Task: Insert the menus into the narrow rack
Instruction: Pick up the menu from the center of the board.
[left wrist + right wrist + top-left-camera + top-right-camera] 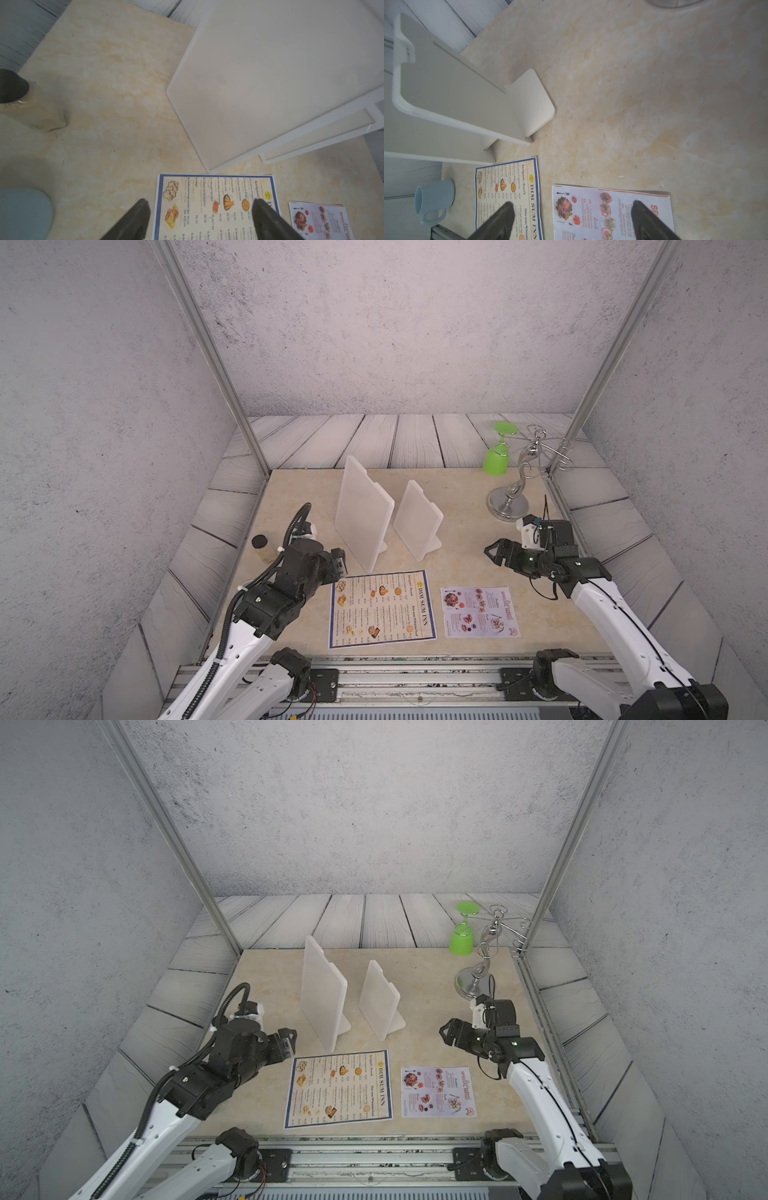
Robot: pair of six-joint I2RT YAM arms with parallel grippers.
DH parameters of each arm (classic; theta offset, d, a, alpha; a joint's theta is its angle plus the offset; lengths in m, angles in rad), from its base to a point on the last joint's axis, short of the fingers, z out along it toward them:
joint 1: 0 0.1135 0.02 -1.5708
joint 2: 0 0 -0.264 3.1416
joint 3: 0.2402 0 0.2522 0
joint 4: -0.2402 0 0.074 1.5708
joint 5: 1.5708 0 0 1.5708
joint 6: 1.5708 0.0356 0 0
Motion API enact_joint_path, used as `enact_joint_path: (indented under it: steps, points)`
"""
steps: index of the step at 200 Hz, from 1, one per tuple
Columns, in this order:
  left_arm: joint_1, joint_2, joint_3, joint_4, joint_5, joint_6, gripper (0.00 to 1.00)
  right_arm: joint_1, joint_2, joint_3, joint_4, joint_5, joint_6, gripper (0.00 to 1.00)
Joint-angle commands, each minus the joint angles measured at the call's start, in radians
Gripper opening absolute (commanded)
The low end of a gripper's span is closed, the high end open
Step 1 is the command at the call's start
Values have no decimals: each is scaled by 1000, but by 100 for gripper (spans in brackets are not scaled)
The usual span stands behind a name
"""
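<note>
Two menus lie flat near the table's front edge. The larger blue-bordered DIM SUM INN menu (382, 608) (338, 1088) (508, 187) is on the left, the smaller red-headed one (480, 612) (438, 1092) (610, 209) to its right. Behind them stand two white upright racks, a tall one (363, 512) (270, 83) and a shorter one (417, 520) (452, 93). My left gripper (340, 566) (199, 202) hangs open over the far left corner of the big menu (207, 207). Above the table just beyond the small menu, my right gripper (490, 551) (573, 203) is open and holds nothing.
A jar with a black lid (261, 546) (20, 99) stands at the left edge behind my left arm. A pale blue mug (433, 199) sits left of the big menu. A silver glass stand (515, 489) with a hanging green glass (496, 456) is at the back right.
</note>
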Motion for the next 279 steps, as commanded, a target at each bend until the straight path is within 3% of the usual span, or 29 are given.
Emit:
enact_joint_path:
  steps: [1,69,110,210,279]
  points:
    - [-61,18,-35,-29,-49,-83,77,33,-28,-37,-9,-38,45,88]
    - [-301,200,-108,45,-113,-194,74,304,20,-158,158,36,205,84]
    - [-364,310,-171,180,-75,-225,74,426,113,-194,288,73,281,79]
    - [-420,483,-216,318,-14,-248,70,577,342,-178,453,89,321,68]
    - [-426,518,-254,359,29,-282,69,670,433,-155,522,93,359,64]
